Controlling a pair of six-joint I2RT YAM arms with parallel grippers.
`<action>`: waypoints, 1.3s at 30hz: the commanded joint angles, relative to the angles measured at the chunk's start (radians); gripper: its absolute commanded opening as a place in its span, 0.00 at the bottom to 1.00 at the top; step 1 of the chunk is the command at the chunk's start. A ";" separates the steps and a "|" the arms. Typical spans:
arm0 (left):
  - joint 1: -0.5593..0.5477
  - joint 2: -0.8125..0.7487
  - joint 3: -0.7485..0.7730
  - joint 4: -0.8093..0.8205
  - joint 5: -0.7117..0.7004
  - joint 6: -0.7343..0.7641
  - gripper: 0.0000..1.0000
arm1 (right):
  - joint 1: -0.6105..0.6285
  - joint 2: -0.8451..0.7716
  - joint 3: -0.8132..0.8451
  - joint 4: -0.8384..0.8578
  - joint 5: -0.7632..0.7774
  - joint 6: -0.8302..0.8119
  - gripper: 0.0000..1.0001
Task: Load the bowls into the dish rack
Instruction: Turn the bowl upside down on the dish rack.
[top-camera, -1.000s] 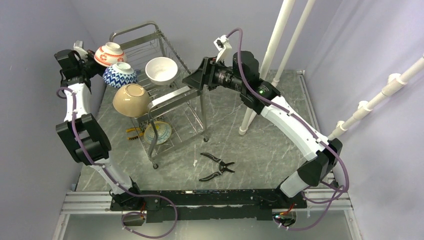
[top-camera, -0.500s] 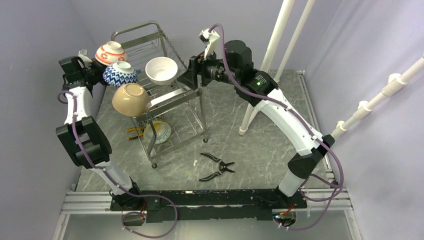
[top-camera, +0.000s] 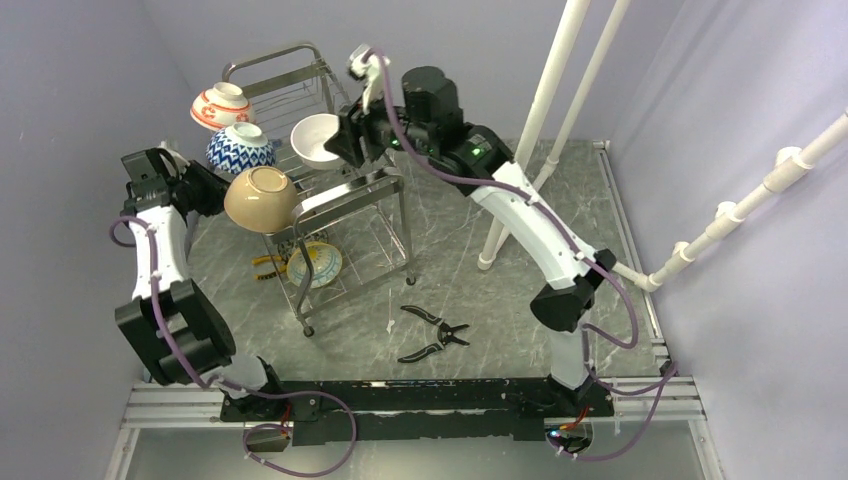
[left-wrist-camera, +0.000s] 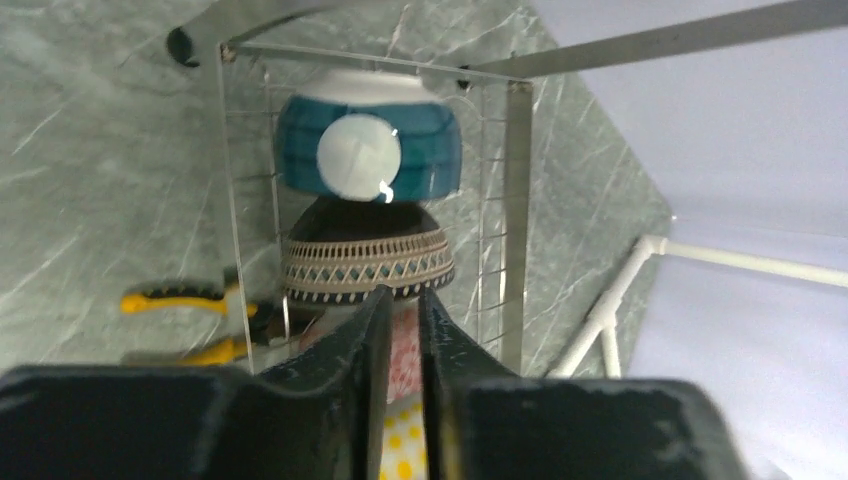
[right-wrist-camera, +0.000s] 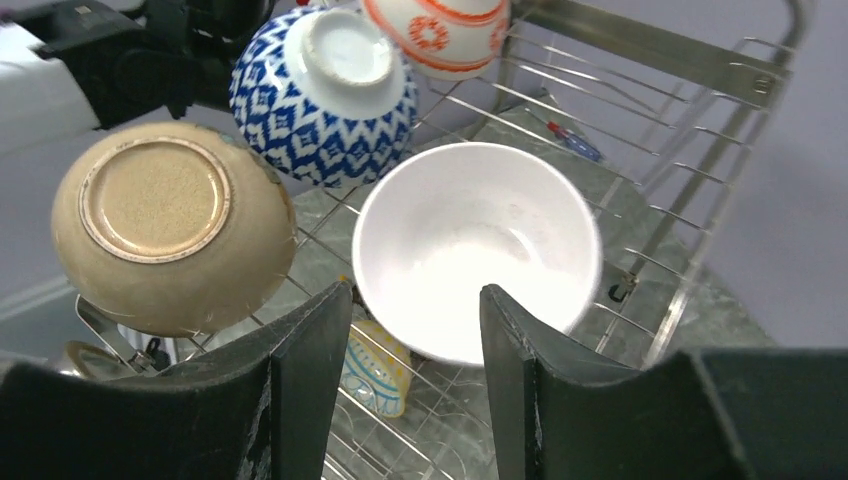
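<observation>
Upper tier of the dish rack (right-wrist-camera: 650, 45) carries the red-patterned bowl (right-wrist-camera: 440, 30), blue-white zigzag bowl (right-wrist-camera: 320, 110), tan bowl (right-wrist-camera: 160, 220) and white bowl (right-wrist-camera: 470, 230). The lower tier holds a teal bowl (left-wrist-camera: 365, 150) and a dark patterned bowl (left-wrist-camera: 365, 260). No loose bowl is in view.

Right gripper (right-wrist-camera: 415, 295): jaws apart at the white bowl's near rim, not clamped. Left gripper (left-wrist-camera: 402, 300): narrowly parted, holding nothing.

Loading is judged nearly complete. At most, seating the white bowl is left.

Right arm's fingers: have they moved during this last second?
Yes. The right fingers moved left, away from the white pipes and up to the white bowl on the dish rack.
</observation>
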 joint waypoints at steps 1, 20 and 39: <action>0.007 -0.153 -0.066 -0.042 -0.066 0.074 0.26 | 0.065 0.061 0.108 -0.057 0.049 -0.107 0.53; 0.007 -0.382 -0.300 -0.105 -0.047 0.148 0.67 | 0.097 0.208 0.215 -0.098 -0.006 -0.232 0.47; 0.007 -0.431 -0.329 -0.127 -0.077 0.170 0.66 | 0.097 0.116 0.131 0.026 -0.005 -0.207 0.00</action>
